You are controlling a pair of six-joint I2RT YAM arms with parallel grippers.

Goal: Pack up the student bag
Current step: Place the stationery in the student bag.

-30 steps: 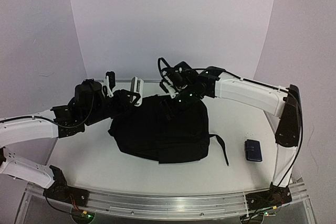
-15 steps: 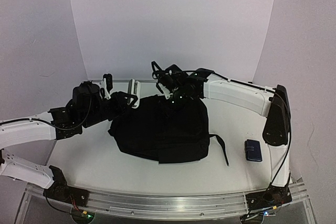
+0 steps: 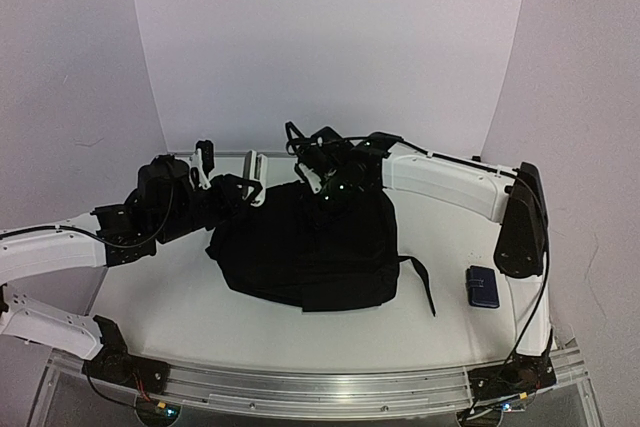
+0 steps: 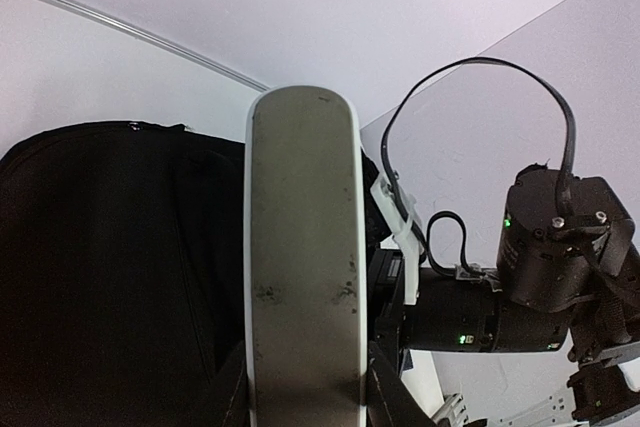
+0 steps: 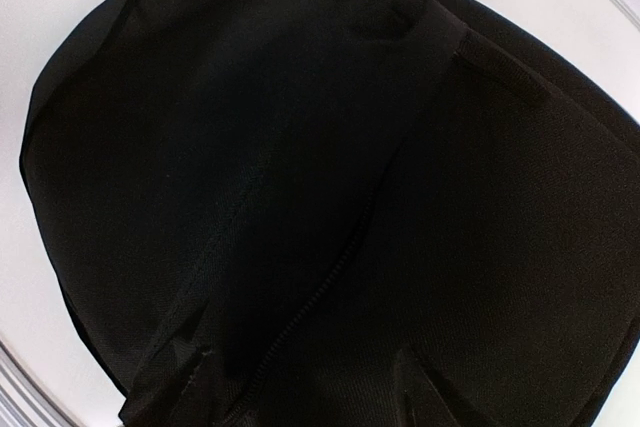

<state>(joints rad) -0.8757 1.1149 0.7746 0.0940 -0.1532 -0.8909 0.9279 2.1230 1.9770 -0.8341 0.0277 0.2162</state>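
Mostly soft goods. The student bag [image 3: 310,247] lies slumped flat in the middle of the surface [image 3: 450,222], one strap [image 3: 424,282] trailing toward the small dark-blue case [image 3: 483,286], which sits well apart on the right.

Handling, as a judgement: limp black fabric with no stiff frame. It should sag and fold wherever it is lifted, and it looks light. The cloth is not slippery but it bunches, so a pinch on a flat panel would only gather a wrinkle. Better holds are the seamed rim along the zip [image 5: 330,277], the short webbing strip [image 5: 500,72] near the top, or a strap.

Left tool [image 3: 232,167] sits at the bag's far-left corner. Its dark fingers [image 4: 303,247] are closed on a grey, white-edged object, with the bag just beside it.

Right tool [image 3: 325,179] hangs over the bag's far rim, dark against dark. I cannot tell how its jaws stand.

Against a second ago, the right arm has swung left and its upright link has come inward. The left tool sits slightly lower. Bag and case have not shifted.
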